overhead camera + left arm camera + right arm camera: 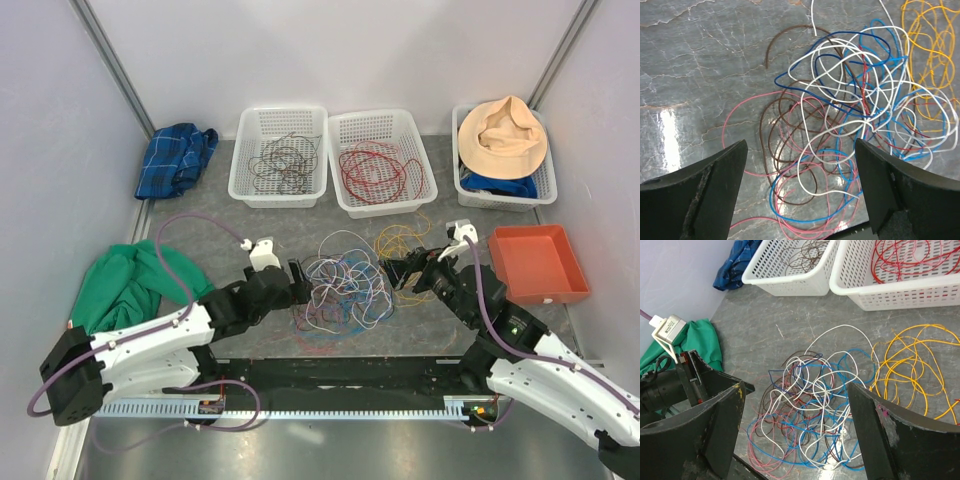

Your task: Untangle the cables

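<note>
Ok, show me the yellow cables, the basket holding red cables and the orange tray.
yellow cables [900,365]: right wrist view, middle of the loose loops.
basket holding red cables [385,207]: top view, its near wall.
orange tray [535,262]: top view, its bare floor.

Grey table [215,200] with pale marble veining. At its centre, a tangle of cables [345,285] in white, light blue, dark blue, pink and dark brown, with what may be one thin red strand. At two o'clock, yellow cables [400,240]. At twelve, a white lattice basket [238,165] with dark brown cables [285,160], and a second white basket [340,175] with red cables [375,170]. At ten, a blue plaid cloth [175,160]; at nine, a plain green cloth [125,285]; at three, an orange-red tray [540,262]; at one, a tan hat [508,135].
</note>
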Tool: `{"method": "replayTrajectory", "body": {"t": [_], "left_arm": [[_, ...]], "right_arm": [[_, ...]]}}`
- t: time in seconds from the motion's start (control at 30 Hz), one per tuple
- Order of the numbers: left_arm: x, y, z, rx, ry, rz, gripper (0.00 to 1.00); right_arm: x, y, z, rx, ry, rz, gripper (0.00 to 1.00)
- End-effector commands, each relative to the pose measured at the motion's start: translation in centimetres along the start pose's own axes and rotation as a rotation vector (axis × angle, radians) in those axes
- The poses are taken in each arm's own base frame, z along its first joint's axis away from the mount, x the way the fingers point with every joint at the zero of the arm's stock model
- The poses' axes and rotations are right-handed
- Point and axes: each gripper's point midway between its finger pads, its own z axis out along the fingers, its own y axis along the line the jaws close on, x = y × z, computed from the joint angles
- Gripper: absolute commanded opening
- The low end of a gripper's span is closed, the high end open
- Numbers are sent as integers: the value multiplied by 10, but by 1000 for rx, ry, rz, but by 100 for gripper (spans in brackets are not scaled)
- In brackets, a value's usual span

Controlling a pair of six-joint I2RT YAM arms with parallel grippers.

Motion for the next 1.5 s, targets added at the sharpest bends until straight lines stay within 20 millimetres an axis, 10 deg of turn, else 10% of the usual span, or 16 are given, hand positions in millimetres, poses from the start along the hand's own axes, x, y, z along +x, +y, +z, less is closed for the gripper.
{"method": "replayTrajectory", "body": {"t": [0.0, 0.2, 0.9, 1.13, 1.23, 1.47], "left_arm": [[7, -5, 10, -13, 18, -48, 89], [43, 13, 24, -92, 125, -40, 76], [70, 61, 45, -389, 141, 262, 55], [84, 83, 38, -447, 190, 286, 17], [87, 83, 37, -445, 207, 286, 2], [59, 56, 28, -366, 139, 244, 2]], "right_arm": [[2, 3, 2, -10, 5, 18, 91], [3, -2, 0, 4, -4, 17, 91], [6, -14, -5, 45, -3, -7, 91], [7, -17, -6, 57, -7, -17, 92], [8, -18, -5, 58, -2, -18, 92], [5, -16, -8, 45, -15, -13, 91]]}}
